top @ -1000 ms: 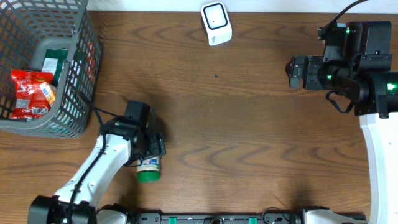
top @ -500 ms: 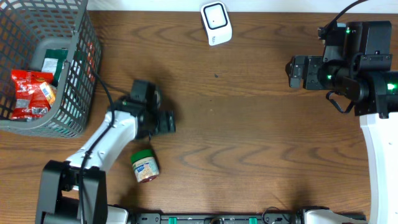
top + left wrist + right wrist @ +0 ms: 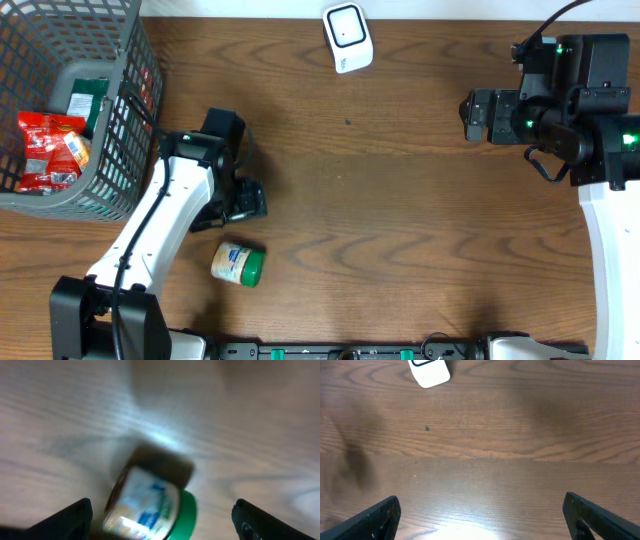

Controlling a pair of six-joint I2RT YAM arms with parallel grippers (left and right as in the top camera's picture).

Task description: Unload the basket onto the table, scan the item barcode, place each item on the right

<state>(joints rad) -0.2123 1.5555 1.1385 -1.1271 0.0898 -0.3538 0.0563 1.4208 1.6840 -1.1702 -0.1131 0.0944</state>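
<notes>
Jar (image 3: 238, 264) lying free on the tabletop (image 3: 400, 220)
Overhead: the jar lies on its side at lower left, green lid to the right, turned since half a second ago. The left claw (image 3: 248, 200), over it a second ago, is now just above it in frame, wide open and empty. The right claw (image 3: 472, 115) is unmoved at right. Left wrist: the blurred jar at bottom centre, between spread fingers (image 3: 75, 517). Right wrist: fingers (image 3: 375, 520) gaping, holding nothing, with the white scanner (image 3: 429, 371) at upper left.
</notes>
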